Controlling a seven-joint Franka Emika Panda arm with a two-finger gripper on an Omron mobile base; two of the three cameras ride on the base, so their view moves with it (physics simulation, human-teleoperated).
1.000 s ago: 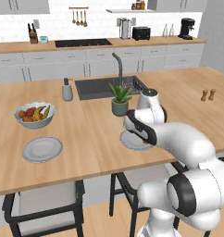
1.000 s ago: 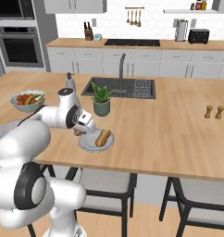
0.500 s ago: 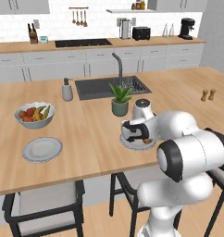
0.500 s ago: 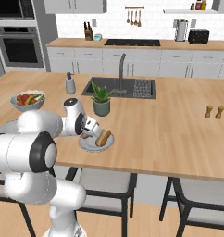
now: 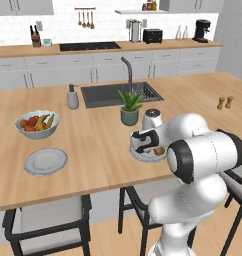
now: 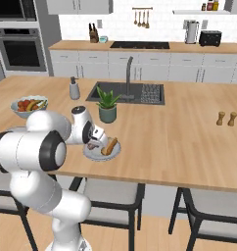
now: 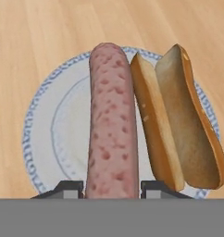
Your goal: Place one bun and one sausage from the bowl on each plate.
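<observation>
The arm (image 5: pixel 203 155) is built of glossy white rounded shells, bulging like fat sleeves, with dark charcoal bands ringing the joints; one white cap faces the camera at centre right of the left base view, ringed by a thick dark band. In the right base view the same arm (image 6: pixel 30 152) shows a large dark-ringed white cap at centre left and a smaller grey-topped white cylinder near the wrist. The hand is a dark block with white housing. The gripper (image 7: pixel 111 189) ends in two small dark grey finger tips (image 7: pixel 67 189) with flat squared tops.
</observation>
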